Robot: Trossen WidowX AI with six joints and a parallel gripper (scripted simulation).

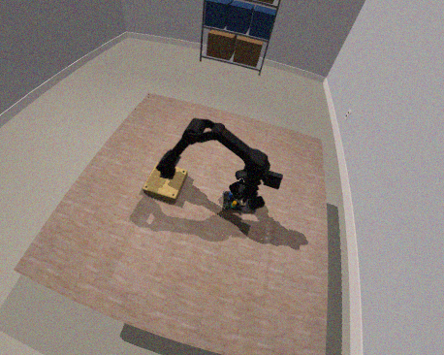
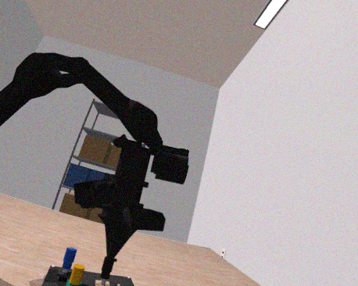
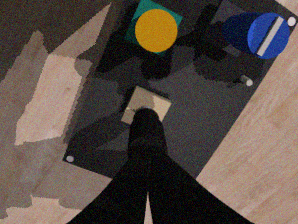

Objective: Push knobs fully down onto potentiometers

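The dark circuit board (image 2: 123, 280) (image 3: 195, 117) has a blue knob (image 2: 69, 258) (image 3: 265, 37) with a white stripe at one corner and a yellow knob (image 1: 234, 204) (image 2: 77, 274) (image 3: 156, 30) on a teal potentiometer (image 3: 141, 7). Both knobs stand upright. A dark part shows under the blue knob; whether either knob sits fully down cannot be told. My gripper (image 2: 107, 271) (image 3: 147, 155) is shut and points down at a beige potentiometer (image 3: 161, 107), partly hiding it. I cannot tell whether the dark tip there is only fingertips or includes a dark knob, nor whether it touches.
A yellow block (image 1: 161, 187) lies by the arm's base on the wood-patterned surface (image 1: 179, 281). The arm arches from there to the board. Shadows of the arm cross the board and surface. A shelf with boxes (image 1: 220, 45) (image 2: 94, 150) stands far behind.
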